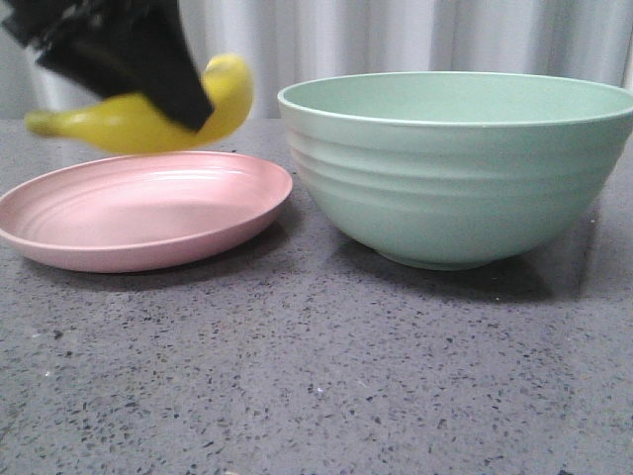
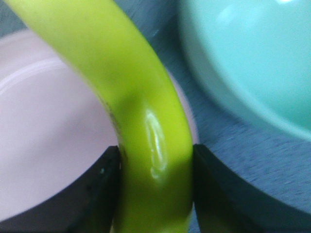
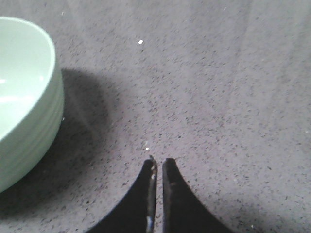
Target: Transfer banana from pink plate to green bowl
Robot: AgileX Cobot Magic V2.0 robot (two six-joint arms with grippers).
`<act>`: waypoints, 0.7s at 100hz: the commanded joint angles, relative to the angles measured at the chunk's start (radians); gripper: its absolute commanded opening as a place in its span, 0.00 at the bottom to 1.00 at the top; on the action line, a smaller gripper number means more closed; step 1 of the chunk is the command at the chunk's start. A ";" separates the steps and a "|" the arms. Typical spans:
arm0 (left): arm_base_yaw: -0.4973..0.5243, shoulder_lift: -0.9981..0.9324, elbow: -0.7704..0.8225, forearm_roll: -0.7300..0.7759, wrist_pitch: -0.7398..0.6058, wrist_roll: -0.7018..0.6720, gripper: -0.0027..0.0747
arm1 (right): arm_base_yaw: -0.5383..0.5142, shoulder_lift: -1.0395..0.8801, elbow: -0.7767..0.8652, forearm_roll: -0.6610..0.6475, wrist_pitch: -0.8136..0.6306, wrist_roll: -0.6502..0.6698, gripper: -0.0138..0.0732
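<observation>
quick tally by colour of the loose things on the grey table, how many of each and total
Yellow: 1, the glossy curved yellow banana, held above the plate in the left gripper.
Pink: 1, the shallow round pale-pink plate.
Green: 1, the deep ridged sage-green bowl.
Total: 3

Low front view faces across the table; both close wrist views look down, apparently sharing the green bowl (image 3: 26, 97).

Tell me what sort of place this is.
Probably a lab test bench: a speckled grey countertop, a pale curtain backdrop, and only a pink plate and green bowl set out.
</observation>
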 commanded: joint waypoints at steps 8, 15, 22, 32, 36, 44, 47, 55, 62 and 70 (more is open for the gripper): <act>-0.009 -0.085 -0.072 -0.140 -0.024 0.047 0.30 | 0.047 0.117 -0.170 -0.015 0.070 0.000 0.12; -0.016 -0.093 -0.083 -0.168 -0.016 0.047 0.30 | 0.075 0.165 -0.235 -0.009 0.109 0.000 0.21; -0.041 -0.093 -0.094 -0.179 -0.004 0.047 0.30 | 0.108 0.207 -0.297 0.007 0.132 0.000 0.35; -0.114 -0.092 -0.094 -0.179 -0.025 0.049 0.30 | 0.158 0.256 -0.372 0.067 0.138 0.000 0.59; -0.141 -0.092 -0.094 -0.179 -0.043 0.049 0.30 | 0.179 0.280 -0.403 0.096 0.138 0.000 0.64; -0.196 -0.092 -0.094 -0.174 -0.094 0.049 0.30 | 0.218 0.323 -0.458 0.159 0.138 0.000 0.71; -0.209 -0.092 -0.094 -0.172 -0.109 0.051 0.30 | 0.233 0.338 -0.483 0.188 0.138 0.000 0.71; -0.230 -0.088 -0.094 -0.170 -0.126 0.051 0.30 | 0.261 0.384 -0.531 0.289 0.140 0.000 0.71; -0.243 -0.082 -0.094 -0.170 -0.124 0.051 0.30 | 0.275 0.424 -0.572 0.384 0.140 0.000 0.71; -0.259 -0.068 -0.094 -0.175 -0.124 0.051 0.30 | 0.277 0.473 -0.609 0.476 0.136 0.000 0.71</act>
